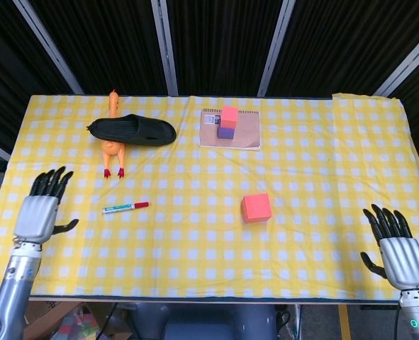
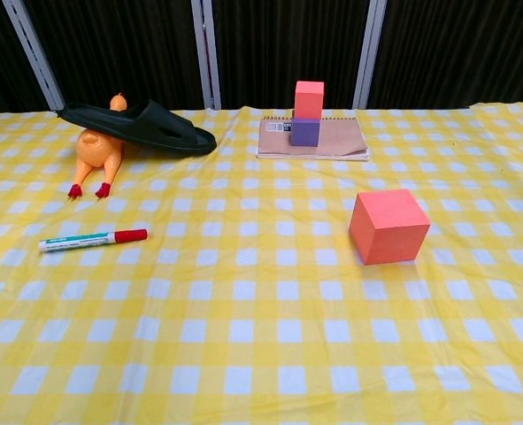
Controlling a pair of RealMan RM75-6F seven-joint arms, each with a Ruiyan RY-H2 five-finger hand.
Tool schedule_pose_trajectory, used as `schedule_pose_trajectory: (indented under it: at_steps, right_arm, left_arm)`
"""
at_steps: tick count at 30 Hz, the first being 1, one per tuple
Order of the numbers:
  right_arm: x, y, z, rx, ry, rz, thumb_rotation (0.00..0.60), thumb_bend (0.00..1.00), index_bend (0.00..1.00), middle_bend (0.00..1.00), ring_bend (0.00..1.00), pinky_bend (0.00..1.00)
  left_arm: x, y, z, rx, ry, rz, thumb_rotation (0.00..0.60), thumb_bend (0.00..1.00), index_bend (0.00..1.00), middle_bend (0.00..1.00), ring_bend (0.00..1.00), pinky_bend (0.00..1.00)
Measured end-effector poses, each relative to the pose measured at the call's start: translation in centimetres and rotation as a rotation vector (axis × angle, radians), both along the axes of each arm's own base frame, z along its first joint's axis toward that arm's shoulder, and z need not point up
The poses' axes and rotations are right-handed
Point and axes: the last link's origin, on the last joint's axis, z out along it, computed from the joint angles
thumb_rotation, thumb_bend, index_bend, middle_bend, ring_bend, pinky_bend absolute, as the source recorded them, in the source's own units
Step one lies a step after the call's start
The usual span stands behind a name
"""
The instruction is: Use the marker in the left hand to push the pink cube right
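The marker (image 1: 125,207) (image 2: 93,238), white-bodied with a red cap, lies loose on the checked cloth, cap pointing right. The pink cube (image 1: 255,207) (image 2: 388,226) sits on the cloth well to the marker's right. My left hand (image 1: 40,210) hovers at the left table edge, fingers spread, holding nothing, clearly apart from the marker. My right hand (image 1: 395,248) stays at the front right corner with fingers spread and empty. The chest view shows neither hand.
A black slipper (image 1: 132,130) lies over an orange rubber chicken (image 1: 112,150) at the back left. A brown notebook (image 1: 244,133) at the back centre carries a small pink block (image 1: 229,115) stacked on a purple block (image 1: 226,132).
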Motion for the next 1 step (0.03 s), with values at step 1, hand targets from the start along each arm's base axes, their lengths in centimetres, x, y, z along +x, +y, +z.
schedule_pose_trajectory:
  at_steps: [1]
  right_arm:
    - [0.02,0.00,-0.07,-0.001,0.000,0.001,0.600,0.35,0.00,0.00,0.00,0.00]
  left_arm:
    - [-0.70,-0.81,0.60,0.015,0.007,0.004,0.600,0.13,0.00,0.00,0.00,0.00]
